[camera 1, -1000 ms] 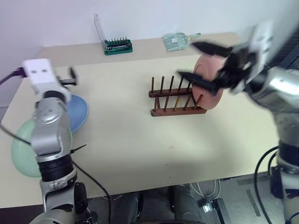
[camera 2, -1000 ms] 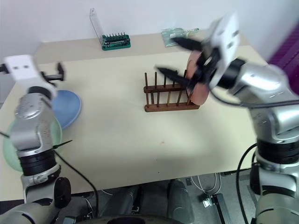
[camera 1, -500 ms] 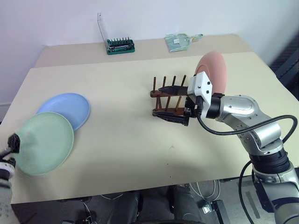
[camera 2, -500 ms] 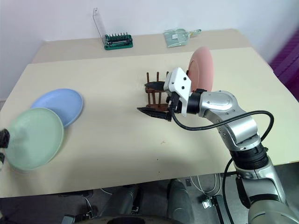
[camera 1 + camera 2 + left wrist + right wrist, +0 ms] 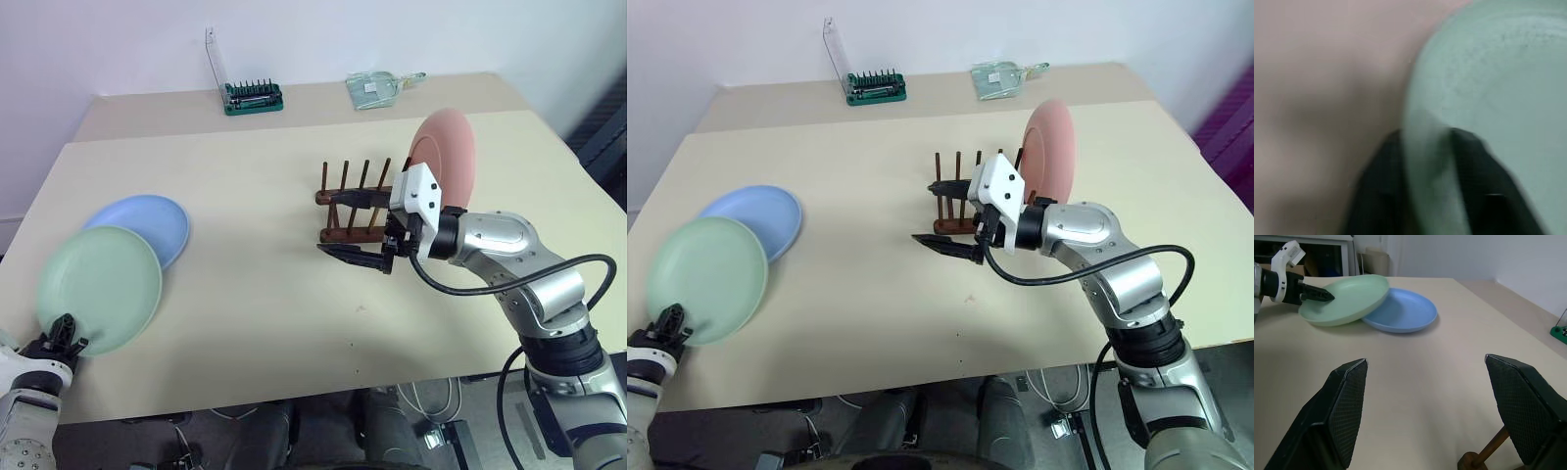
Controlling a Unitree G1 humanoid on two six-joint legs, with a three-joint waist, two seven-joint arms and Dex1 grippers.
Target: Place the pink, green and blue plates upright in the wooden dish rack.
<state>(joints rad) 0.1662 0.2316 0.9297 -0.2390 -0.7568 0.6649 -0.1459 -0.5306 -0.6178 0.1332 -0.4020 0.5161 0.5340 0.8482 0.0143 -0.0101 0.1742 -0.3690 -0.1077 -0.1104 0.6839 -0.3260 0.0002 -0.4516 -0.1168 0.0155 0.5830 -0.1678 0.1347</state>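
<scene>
We see the left gripper (image 5: 61, 336) clamped on the near rim of the green plate (image 5: 98, 287), one finger on each face of the rim. That plate is tilted and overlaps the blue plate (image 5: 147, 223) lying on the table (image 5: 255, 294). The pink plate (image 5: 446, 157) stands upright at the right end of the rack (image 5: 358, 211). The right gripper (image 5: 358, 227) hangs wide apart and empty just in front of the rack.

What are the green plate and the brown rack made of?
The green plate looks like matte plastic, or maybe glazed ceramic: it has a smooth, even, pale mint surface with no shine. The rack looks like dark, reddish-brown wood with a stained finish, built from thin round pegs on flat rails.
</scene>
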